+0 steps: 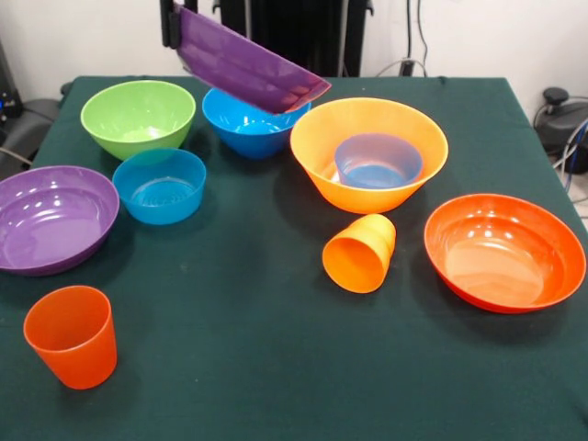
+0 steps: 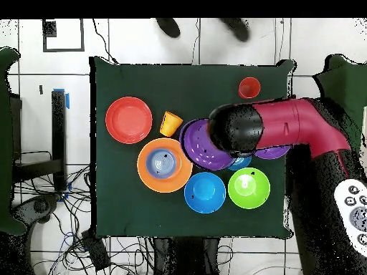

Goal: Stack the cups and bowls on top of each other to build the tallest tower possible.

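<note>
My gripper (image 1: 180, 28) is at the top edge, shut on the rim of a purple bowl (image 1: 248, 66). It holds the bowl tilted in the air above the medium blue bowl (image 1: 250, 124). In the overhead view the arm's head (image 2: 236, 129) hides the gripper, and the held purple bowl (image 2: 199, 143) shows beside it. The large yellow-orange bowl (image 1: 317, 147) holds a small translucent blue bowl (image 1: 378, 162). The yellow-orange cup (image 1: 360, 253) lies on its side. The red-orange cup (image 1: 72, 335) stands upright at the near left.
A lime green bowl (image 1: 138, 115), a second small translucent blue bowl (image 1: 161, 186) and a second purple bowl (image 1: 50, 219) stand at the left. A wide red-orange bowl (image 1: 503, 250) stands at the right. All rest on the dark green tablecloth (image 1: 248, 367).
</note>
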Controlling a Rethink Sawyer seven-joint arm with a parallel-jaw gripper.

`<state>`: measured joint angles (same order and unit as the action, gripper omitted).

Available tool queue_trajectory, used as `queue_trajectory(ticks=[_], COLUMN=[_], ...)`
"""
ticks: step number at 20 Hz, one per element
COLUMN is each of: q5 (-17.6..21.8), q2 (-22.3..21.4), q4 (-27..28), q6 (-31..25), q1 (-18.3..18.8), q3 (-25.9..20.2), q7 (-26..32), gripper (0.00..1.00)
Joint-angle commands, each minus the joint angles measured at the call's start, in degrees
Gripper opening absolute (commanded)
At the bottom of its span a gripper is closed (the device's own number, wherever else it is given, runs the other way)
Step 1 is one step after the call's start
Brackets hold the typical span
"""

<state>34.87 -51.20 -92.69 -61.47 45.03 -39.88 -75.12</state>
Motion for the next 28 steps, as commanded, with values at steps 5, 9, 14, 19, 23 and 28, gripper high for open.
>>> queue_trajectory(ticks=[5,9,14,19,23,28], q5=[-0.14,-0.01,0.61,1.65,2.09,2.14], q2=[-0.8,-0.58,-0.08,0.33,1.0,1.14], q4=[-8.98,-9.64,-10.41,-11.06,-10.81,-10.91], q6=[7.06,8.47,10.62,12.84,14.34,16.07], q1=[-1.33,-2.27,-3.63,-5.04,-6.91,-8.69], q3=[-0.38,0.15,0.91,2.13,3.47,5.32], q7=[1.43,-0.39,-2.63,-4.82,-6.75,-8.11], gripper=[0.0,0.0,0.0,0.0,0.0,0.0])
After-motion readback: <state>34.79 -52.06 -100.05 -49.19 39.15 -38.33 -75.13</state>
